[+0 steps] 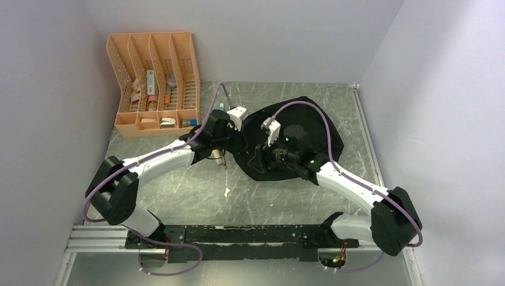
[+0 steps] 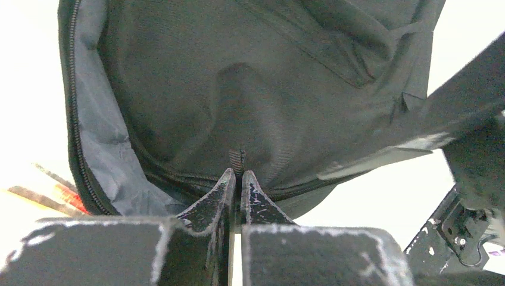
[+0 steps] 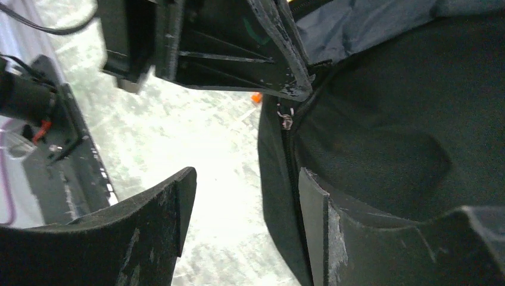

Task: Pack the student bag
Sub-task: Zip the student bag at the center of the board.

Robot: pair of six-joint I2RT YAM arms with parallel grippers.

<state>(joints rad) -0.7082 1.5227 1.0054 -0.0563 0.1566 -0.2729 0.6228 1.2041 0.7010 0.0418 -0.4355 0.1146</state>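
The student bag [image 1: 309,128], a black soft backpack with grey lining [image 2: 113,155], lies at the middle of the table with its zipped mouth toward the left. My left gripper [image 2: 237,174] is shut on a small fabric tab at the bag's zipper rim [image 2: 237,159] and holds that edge up. My right gripper [image 3: 247,202] stands open at the bag's mouth. Its right finger [image 3: 314,208] is against the inner side of the bag [image 3: 381,137], its left finger [image 3: 172,202] hangs over the bare table, and the zipper rim runs between them. In the right wrist view the left gripper [image 3: 286,77] shows at the top.
An orange mesh desk organiser [image 1: 156,83] with small items stands at the back left. A pencil [image 1: 224,164] and a white scrap [image 1: 227,192] lie on the table left of the bag. Grey walls close in the back and both sides.
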